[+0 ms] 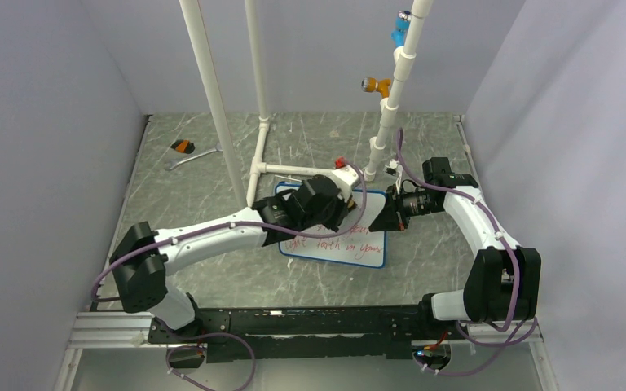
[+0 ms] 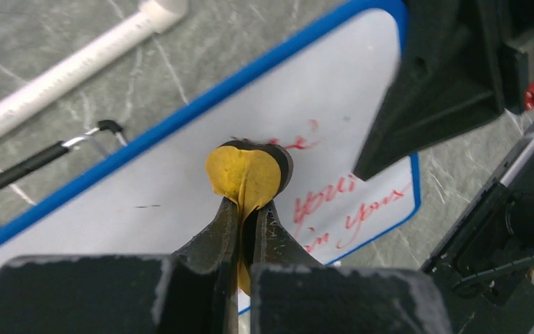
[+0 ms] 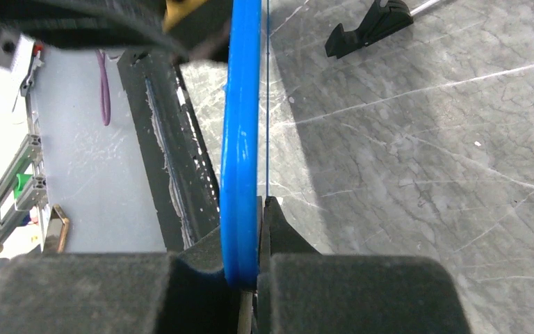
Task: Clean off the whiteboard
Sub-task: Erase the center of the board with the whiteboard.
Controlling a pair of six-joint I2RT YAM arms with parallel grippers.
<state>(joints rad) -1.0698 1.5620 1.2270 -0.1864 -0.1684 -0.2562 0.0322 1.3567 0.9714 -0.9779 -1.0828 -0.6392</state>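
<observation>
At the upper left of the top view, a wrench lies on the grey tabletop, well apart from the work. Right of it stands a white pipe frame.

At the centre, the left end effector has its fingers pressed together on a yellow pad with a dark round back. The pad sits against the face of the whiteboard, at the upper end of the red writing.

The whiteboard rests mid-tabletop, just in front of the pipe frame. It does not lie flat but is raised at a slant.

At its right edge, the right end effector pinches the blue frame.

The board looks light and stiff, with a slick face, so it would likely slide or tip under a wiping push unless braced. Its thin frame edge seems the sensible place to hold, since it keeps the fingers off the writing. The narrow rim gives little purchase, so the wiping pressure is probably best kept modest. Most of the red lines remain to be wiped.
</observation>
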